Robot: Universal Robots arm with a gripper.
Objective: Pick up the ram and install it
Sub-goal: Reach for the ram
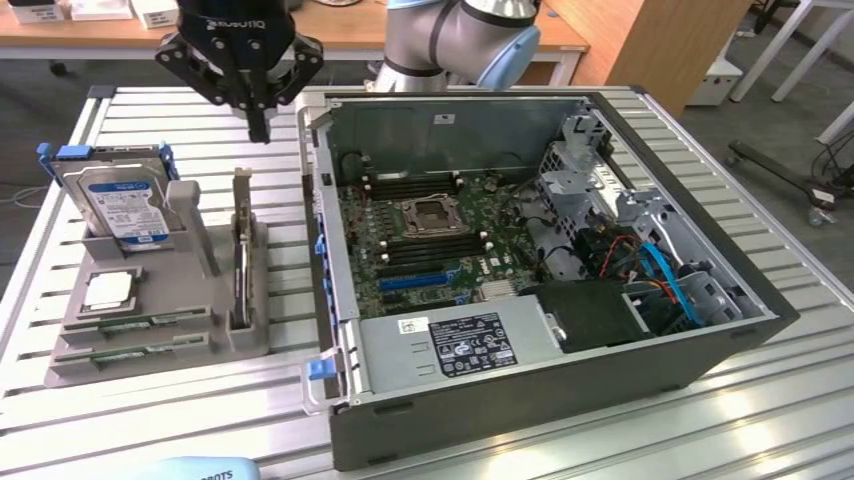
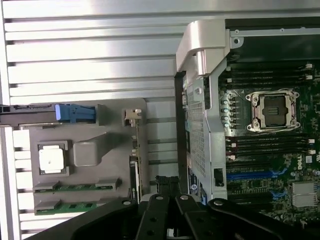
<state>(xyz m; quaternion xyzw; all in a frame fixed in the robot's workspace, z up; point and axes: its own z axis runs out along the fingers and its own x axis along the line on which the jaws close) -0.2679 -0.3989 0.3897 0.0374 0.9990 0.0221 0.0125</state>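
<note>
The slatted metal counter [image 1: 187, 420] [image 2: 90, 50] carries an open computer case [image 1: 534, 400] [image 2: 200, 50] lying on its side, toward the exterior view's right. Inside it, the motherboard [image 1: 400, 262] [image 2: 280, 165] faces up with the processor socket [image 1: 434, 215] [image 2: 274, 110] near its middle and dark memory slots [image 1: 414, 185] [image 2: 270, 75] running along both sides of the socket. A silver power supply [image 1: 454, 345] with a label sits at the near corner of the case. The robot arm [image 1: 454, 40] rises behind the case. To the exterior view's left of the case stands a grey holder [image 1: 80, 370] [image 2: 100, 130]. It carries a hard drive [image 1: 123, 205] [image 2: 30, 115] in a blue bracket, standing upright at the far end, and an upright card [image 1: 242, 260] [image 2: 134, 170] with a metal bracket along the edge nearest the case. The black tool [image 1: 258, 133] [image 2: 168, 181] hangs in the air behind the holder, just beside the case's wall, with its fingers pressed together and nothing between them. A square silver processor [image 1: 110, 290] [image 2: 52, 160] lies flat in the holder. The first ram stick [image 1: 140, 323] [image 2: 77, 186] and the second ram stick [image 1: 118, 352] [image 2: 67, 206], both thin and green, lie flat side by side in slots at the holder's near end, well apart from the tool.
</note>
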